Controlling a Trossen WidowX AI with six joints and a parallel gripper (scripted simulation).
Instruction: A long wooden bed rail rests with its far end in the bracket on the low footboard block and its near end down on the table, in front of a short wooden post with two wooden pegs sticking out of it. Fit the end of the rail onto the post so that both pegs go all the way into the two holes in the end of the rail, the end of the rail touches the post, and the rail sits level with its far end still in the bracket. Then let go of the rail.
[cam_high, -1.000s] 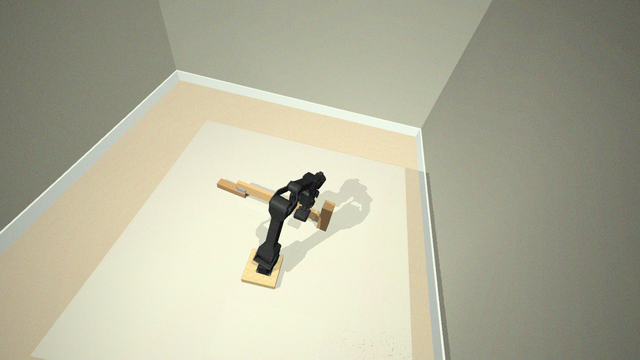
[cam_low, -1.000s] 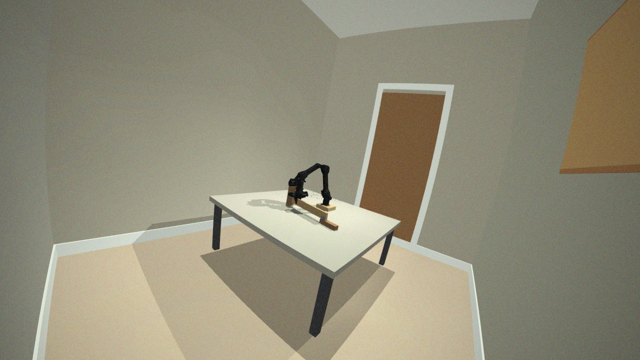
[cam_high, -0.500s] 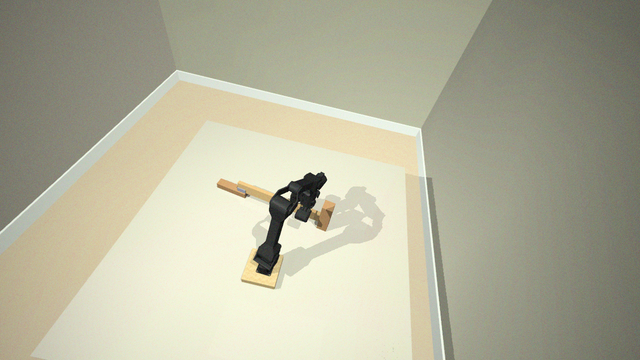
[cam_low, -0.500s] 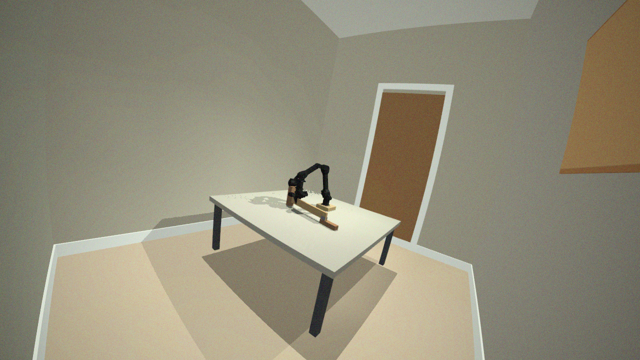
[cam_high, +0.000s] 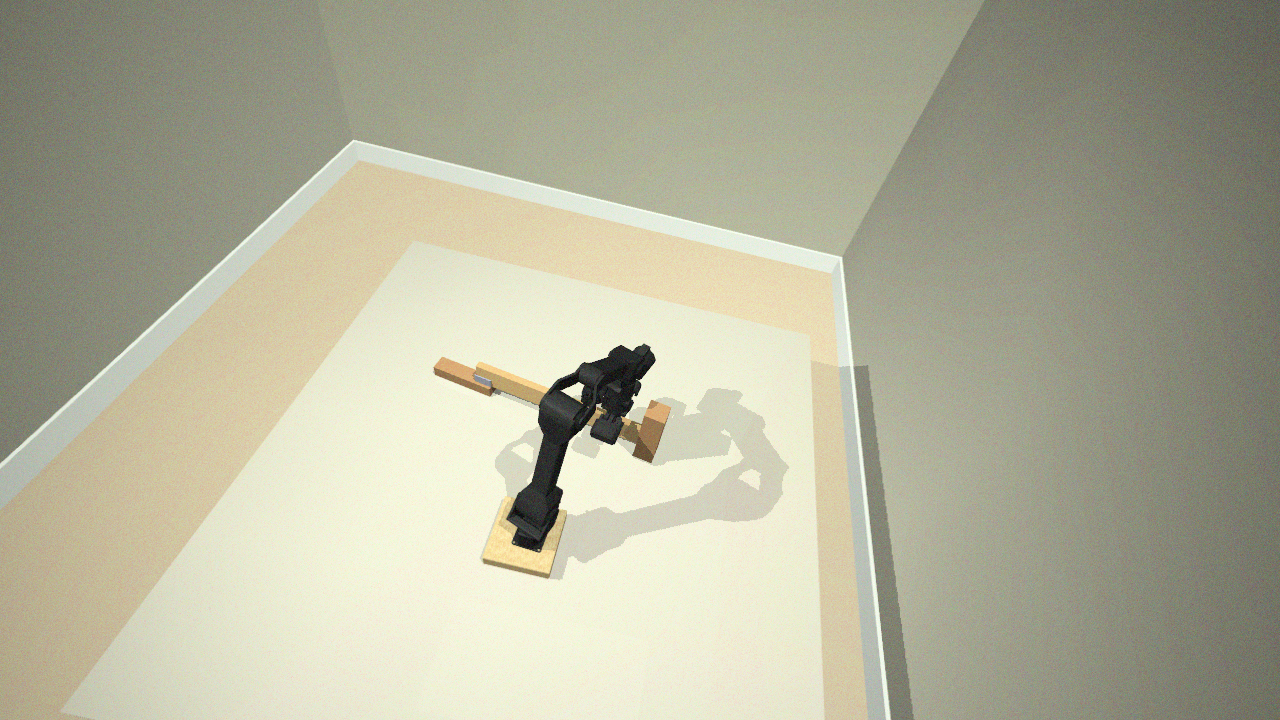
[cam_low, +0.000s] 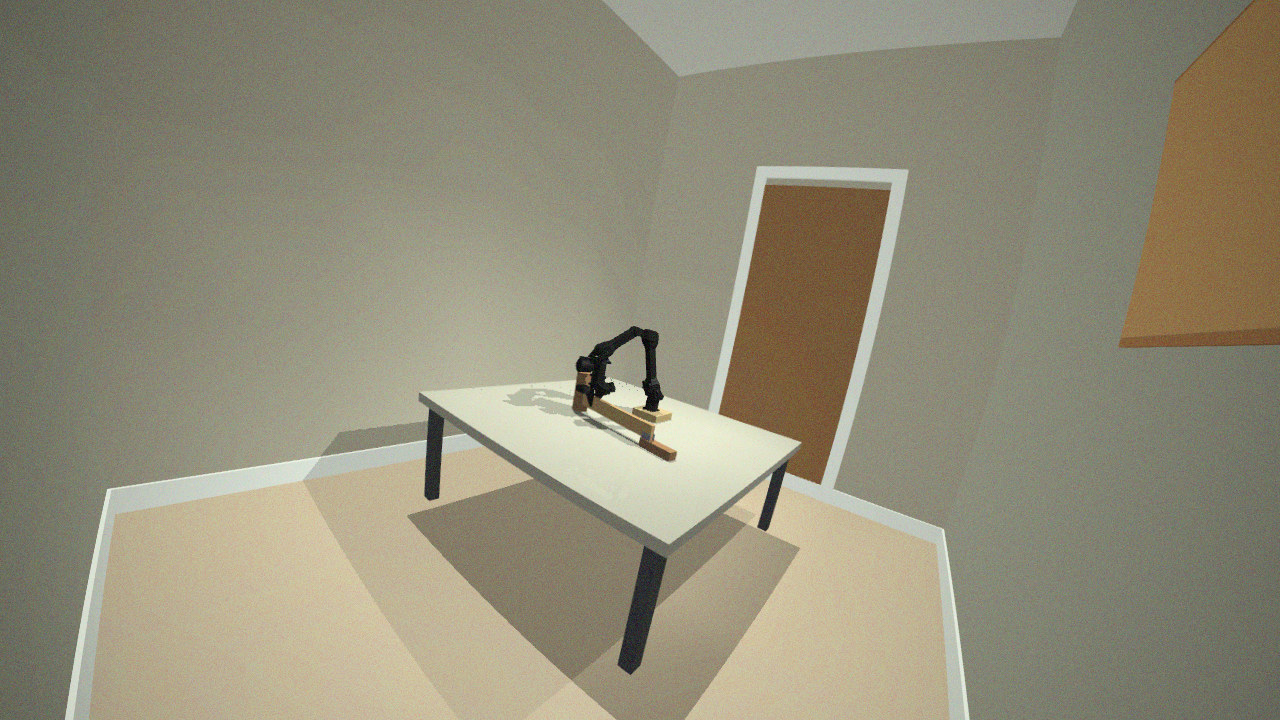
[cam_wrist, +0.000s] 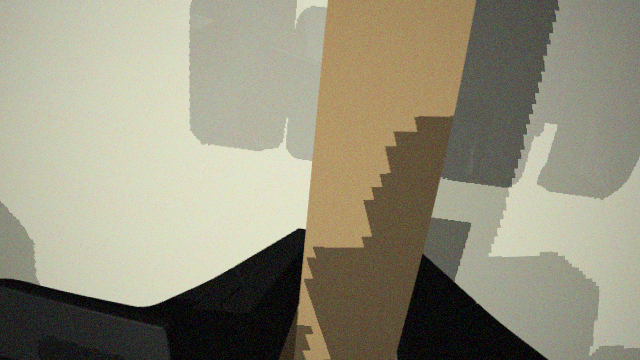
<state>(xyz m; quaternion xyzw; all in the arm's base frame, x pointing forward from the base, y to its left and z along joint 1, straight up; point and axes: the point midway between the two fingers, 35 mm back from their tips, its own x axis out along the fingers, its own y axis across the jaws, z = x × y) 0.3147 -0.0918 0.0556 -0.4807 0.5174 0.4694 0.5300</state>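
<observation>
Wooden rail (cam_high: 519, 385) apparently seated against post (cam_high: 652, 429), far end in bracket (cam_high: 483, 382). Jaws part-open, around rail, gripping it. Left: jaws release, arm (cam_high: 556, 420) retreats.

The arm (cam_high: 572, 402) covers the rail (cam_high: 514, 383) near the post (cam_high: 651, 431); pegs hidden. Rail ends cut off in wrist view.
</observation>
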